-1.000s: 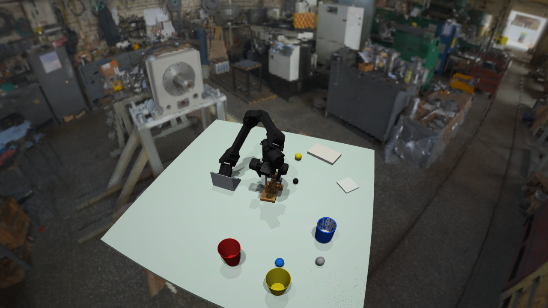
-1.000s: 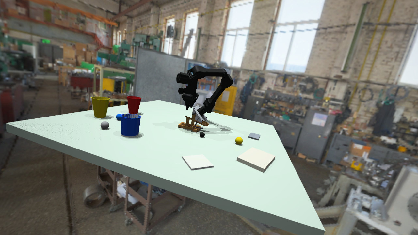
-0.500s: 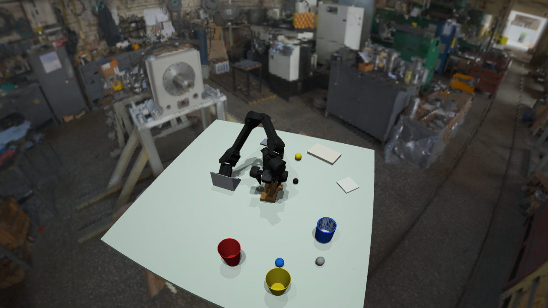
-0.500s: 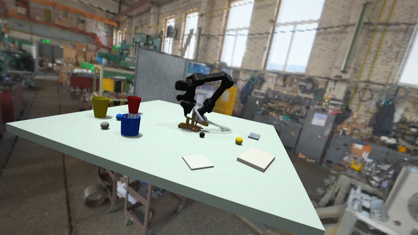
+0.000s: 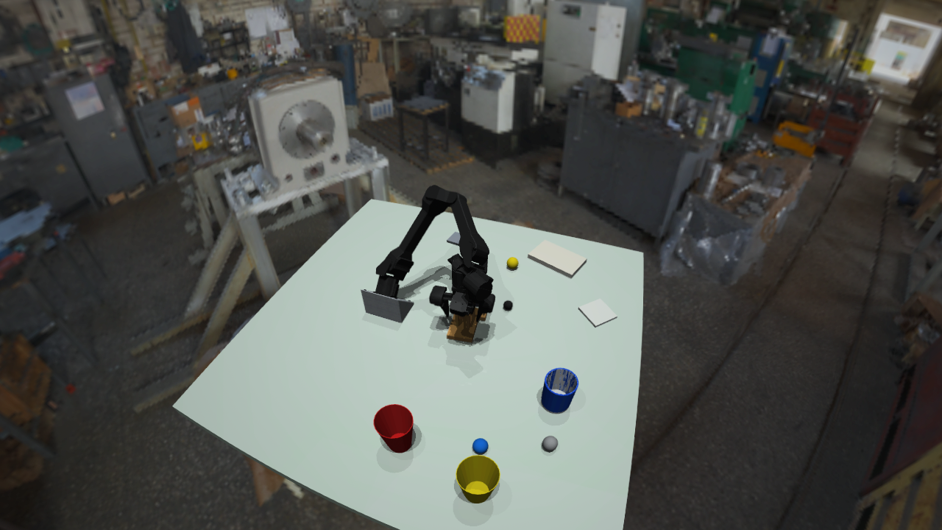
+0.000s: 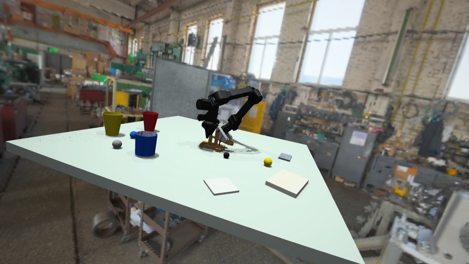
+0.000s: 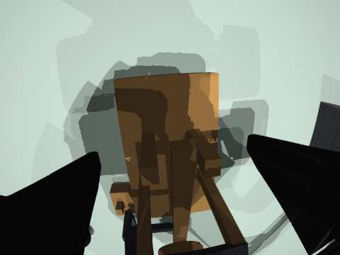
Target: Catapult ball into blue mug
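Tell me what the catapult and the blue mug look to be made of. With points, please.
Catapult (image 5: 461, 333) (image 6: 206, 145) (image 7: 166, 103): probably wood, smooth and matte, judging by its orange-brown colour and plain blocky parts; no grain shows.

Blue mug (image 5: 558, 397) (image 6: 145, 146): perhaps plastic or glazed ceramic; its even blue colour leaves that open.
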You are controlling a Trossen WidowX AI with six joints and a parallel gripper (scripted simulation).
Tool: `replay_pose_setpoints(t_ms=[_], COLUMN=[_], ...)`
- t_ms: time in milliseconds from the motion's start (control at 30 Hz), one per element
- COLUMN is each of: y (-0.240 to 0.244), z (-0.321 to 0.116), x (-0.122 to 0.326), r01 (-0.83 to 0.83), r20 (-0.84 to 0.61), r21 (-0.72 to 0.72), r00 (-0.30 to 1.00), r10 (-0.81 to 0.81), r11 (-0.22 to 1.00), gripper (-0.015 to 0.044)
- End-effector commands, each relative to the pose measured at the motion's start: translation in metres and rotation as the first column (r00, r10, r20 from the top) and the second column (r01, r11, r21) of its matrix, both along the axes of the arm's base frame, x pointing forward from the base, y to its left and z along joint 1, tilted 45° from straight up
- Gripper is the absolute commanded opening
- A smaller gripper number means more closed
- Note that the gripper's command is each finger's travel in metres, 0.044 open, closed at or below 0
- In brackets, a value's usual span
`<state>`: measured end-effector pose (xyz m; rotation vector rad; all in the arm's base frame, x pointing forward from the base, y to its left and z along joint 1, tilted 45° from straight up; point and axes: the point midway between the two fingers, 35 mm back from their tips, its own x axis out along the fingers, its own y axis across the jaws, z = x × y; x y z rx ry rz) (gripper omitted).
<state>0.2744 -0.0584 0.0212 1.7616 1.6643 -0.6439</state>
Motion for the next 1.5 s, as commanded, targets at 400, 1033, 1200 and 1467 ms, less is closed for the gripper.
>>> replay_pose_setpoints(t_ms=[400,1033,1200,1467], y=[0.021,0.021,0.012,-0.022], z=[-0.018,-0.019,-0.011,0.011], x=[0.001,0.001,0.001,0.001], r01=[0.003,-0.001,-0.001,-0.038], r20=[-0.004,0.0,-0.001,0.033], r21=[0.01,0.003,0.002,-0.005], r00=[1.0,1.0,1.0,0.999], r10=[-0.003,0.001,0.001,0.038], r11=[1.0,1.0,1.0,0.999], gripper=[0.044,0.0131,0.0059,0.0])
